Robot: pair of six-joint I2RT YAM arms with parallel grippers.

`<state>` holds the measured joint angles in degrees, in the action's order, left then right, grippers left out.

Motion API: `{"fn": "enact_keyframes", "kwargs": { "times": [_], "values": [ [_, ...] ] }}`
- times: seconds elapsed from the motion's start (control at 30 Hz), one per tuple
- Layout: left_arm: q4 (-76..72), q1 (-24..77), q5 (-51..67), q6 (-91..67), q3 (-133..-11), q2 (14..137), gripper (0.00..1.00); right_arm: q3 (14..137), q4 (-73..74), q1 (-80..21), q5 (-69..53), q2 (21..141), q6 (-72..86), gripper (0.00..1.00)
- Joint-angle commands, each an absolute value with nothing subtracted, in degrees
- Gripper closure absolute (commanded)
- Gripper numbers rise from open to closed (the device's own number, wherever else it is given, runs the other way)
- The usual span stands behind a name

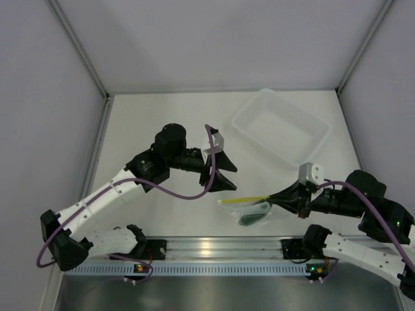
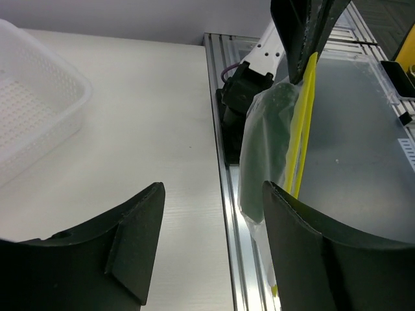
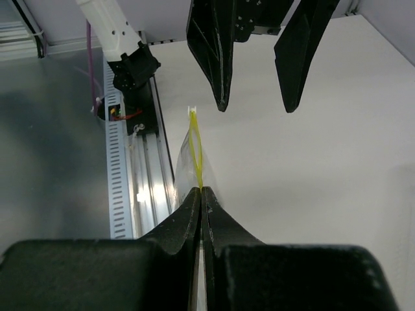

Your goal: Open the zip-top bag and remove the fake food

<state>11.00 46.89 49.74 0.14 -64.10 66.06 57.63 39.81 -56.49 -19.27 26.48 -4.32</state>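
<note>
The zip-top bag [image 1: 249,208] hangs near the table's front edge, held up by its yellow-green zip strip [image 1: 243,199]. The dark green fake food [image 1: 254,218] lies inside it. My right gripper [image 1: 277,197] is shut on the strip's right end; in the right wrist view [image 3: 201,191] the strip [image 3: 196,146] bows slightly apart ahead of the jaws. My left gripper [image 1: 222,171] is open and empty, just behind and left of the bag's free end. In the left wrist view [image 2: 213,188] the bag [image 2: 259,110] and the food [image 2: 262,155] hang beside my right-hand finger [image 2: 305,246].
A clear rigid bin [image 1: 282,126] stands at the back right and shows in the left wrist view [image 2: 32,110]. The aluminium rail [image 1: 214,246] with the arm bases runs along the table's front edge, right under the bag.
</note>
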Motion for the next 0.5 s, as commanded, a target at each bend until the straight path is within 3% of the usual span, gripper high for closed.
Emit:
{"fn": "enact_keyframes", "kwargs": {
  "times": [0.0,0.13,0.47],
  "values": [
    [9.9,48.0,50.5,0.9,-65.4,67.0,0.34,57.7,35.9,-57.2,-20.6,26.4,-4.9,1.0],
    [10.0,49.6,50.3,0.7,-65.7,67.8,0.43,57.6,35.6,-57.2,-21.0,26.4,-4.7,1.0],
    [9.8,51.8,49.8,0.4,-65.0,68.6,0.48,56.9,35.0,-57.2,-19.1,26.2,-4.6,1.0]
  ]
}}
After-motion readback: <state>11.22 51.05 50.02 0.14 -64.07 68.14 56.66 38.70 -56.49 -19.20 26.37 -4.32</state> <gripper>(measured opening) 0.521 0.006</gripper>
